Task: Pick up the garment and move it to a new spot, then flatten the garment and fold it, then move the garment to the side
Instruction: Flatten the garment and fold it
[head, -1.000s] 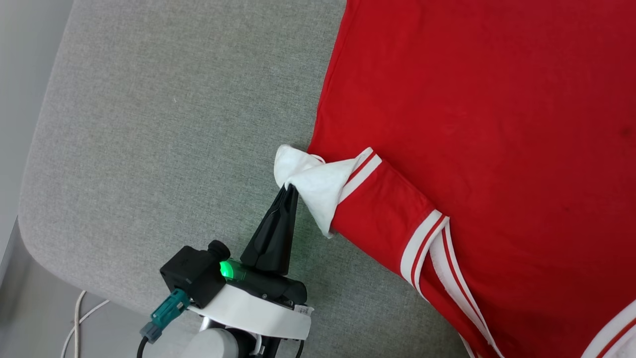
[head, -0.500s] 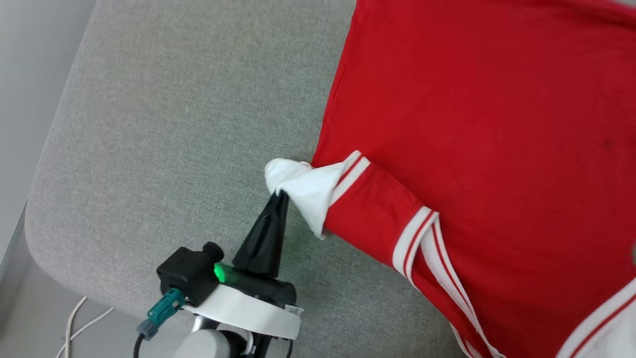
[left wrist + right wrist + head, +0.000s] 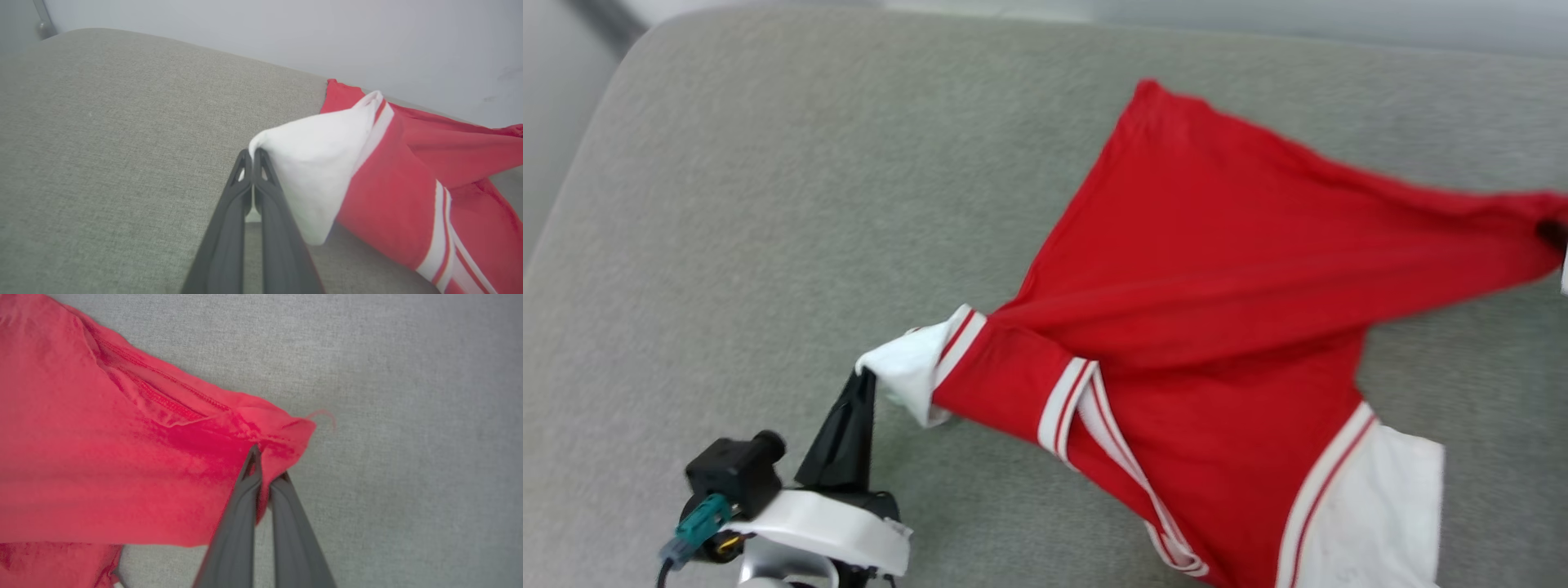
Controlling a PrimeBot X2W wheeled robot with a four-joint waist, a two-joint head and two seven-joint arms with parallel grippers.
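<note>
Left jaws: pinching garment point(image 3: 1217, 269) by white sleeve point(image 3: 318, 163) | right jaws: pinching red corner point(image 3: 282, 437)

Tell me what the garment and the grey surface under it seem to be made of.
The garment: thin, soft knit, probably cotton or polyester blend, matte; it drapes in loose folds and shows a stitched hem. Its white sleeve looks slightly fuzzier. The grey surface: woven upholstery cloth, matte and heathered, visible weave; rounded edges hint at padding beneath.

Grey woven cushion point(image 3: 727, 204), rounded corner; red-white garment point(image 3: 1217, 269) spread over right part.
</note>
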